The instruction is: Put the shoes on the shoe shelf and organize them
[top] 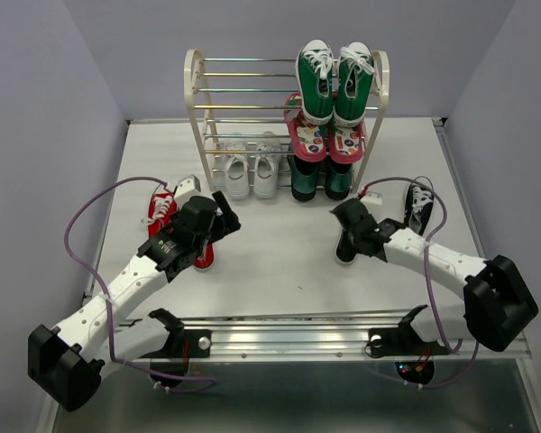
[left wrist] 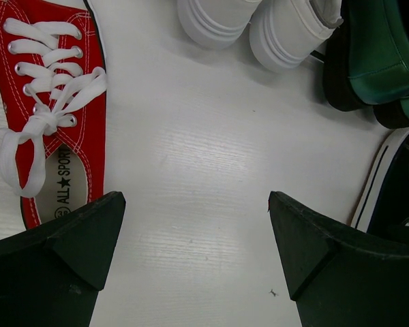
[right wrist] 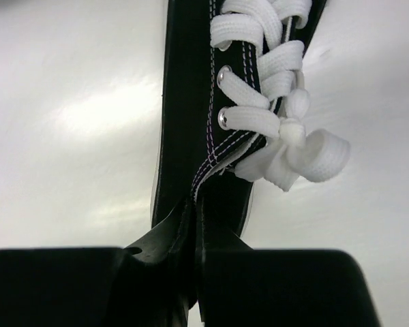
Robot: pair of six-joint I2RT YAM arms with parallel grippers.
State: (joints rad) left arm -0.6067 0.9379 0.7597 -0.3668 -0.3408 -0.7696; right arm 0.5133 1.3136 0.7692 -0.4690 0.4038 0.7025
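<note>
At the far left, one red sneaker (top: pixel 162 209) lies on the table (top: pixel 279 280) with its white laces up. Its mate (top: pixel 205 258) sits just beside it, partly hidden under the left arm. The left gripper (top: pixel 227 212) hangs just right of the red pair with its fingers (left wrist: pixel 68 238) spread wide apart and only bare tabletop between them; in the left wrist view the first red sneaker (left wrist: pixel 54 102) lies just outside the left finger. Beyond it, the white sneakers (top: pixel 252 176) stand side by side in the left half of the shoe shelf (top: pixel 192 90) at its lowest level, heels toward the arms. The shelf's right half is filled top to bottom: green high-tops (top: pixel 335 81) on the top rods, pink flip-flops (top: pixel 325 140) on the tier below them, and a dark green pair (top: pixel 320 180) at the bottom. Right of the shelf's front, the right gripper (top: pixel 347 225) is pinched together on the side wall of a black sneaker (top: pixel 345 251) near its laces; the right wrist view shows both fingers (right wrist: pixel 211 238) pressed flat against the black canvas (right wrist: pixel 191 102). Whether that shoe is clear of the table cannot be told. The second black sneaker (top: pixel 421 203) lies on the table further right, apart from the first.
</note>
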